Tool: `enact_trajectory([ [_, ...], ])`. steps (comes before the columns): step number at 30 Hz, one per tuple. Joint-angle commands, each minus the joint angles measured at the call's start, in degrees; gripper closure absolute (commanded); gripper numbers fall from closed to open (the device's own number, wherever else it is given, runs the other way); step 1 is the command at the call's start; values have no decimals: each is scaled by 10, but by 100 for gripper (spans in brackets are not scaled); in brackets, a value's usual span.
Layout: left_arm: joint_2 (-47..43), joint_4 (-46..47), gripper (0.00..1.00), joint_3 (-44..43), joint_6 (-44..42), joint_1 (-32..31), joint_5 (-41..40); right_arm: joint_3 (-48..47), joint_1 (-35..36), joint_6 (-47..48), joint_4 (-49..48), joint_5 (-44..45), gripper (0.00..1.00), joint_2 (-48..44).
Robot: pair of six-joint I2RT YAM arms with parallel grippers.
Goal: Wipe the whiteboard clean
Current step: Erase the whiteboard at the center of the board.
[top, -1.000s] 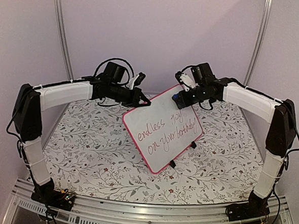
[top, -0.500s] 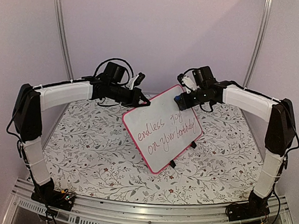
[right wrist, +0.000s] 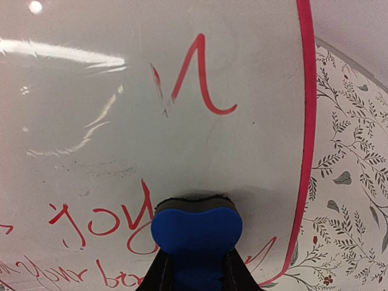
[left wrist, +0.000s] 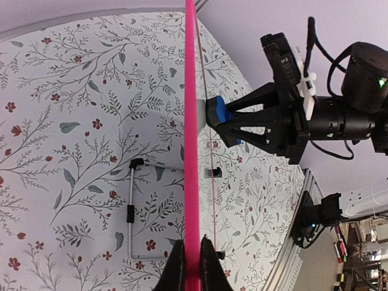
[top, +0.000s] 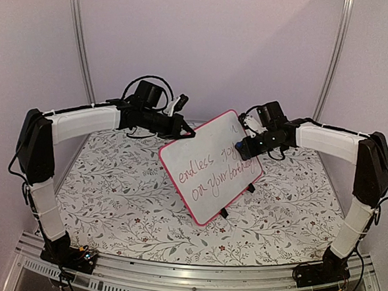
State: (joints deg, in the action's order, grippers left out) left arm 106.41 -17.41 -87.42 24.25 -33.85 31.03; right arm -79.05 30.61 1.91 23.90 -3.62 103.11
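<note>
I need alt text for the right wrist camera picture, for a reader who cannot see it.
The right gripper holds a blue eraser against the whiteboard, which fills most of the view and bears red handwriting. Its pink-red frame runs down the right side, with the flower-patterned table beyond.

Soft, even, faintly violet light fills the top view; overhead glare streaks the whiteboard (right wrist: pixel 242 139) in the right wrist view.
</note>
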Motion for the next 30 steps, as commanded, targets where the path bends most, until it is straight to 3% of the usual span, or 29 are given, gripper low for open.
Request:
enact_trajectory([
  [1,-5,-7,100,-7,-45,-11,-12,-35,-1,-3,5,-6,100,7],
  [7,-3,-6,100,-7,-46,-10,-11,-166,-3,12,38,-12,100,62],
  [13,-3,-7,100,-7,-47,-11,-14,-237,-3,23,60,-14,100,112],
  [30,-6,-8,100,-8,-45,-8,-11,-13,-24,4,-2,-25,100,34],
])
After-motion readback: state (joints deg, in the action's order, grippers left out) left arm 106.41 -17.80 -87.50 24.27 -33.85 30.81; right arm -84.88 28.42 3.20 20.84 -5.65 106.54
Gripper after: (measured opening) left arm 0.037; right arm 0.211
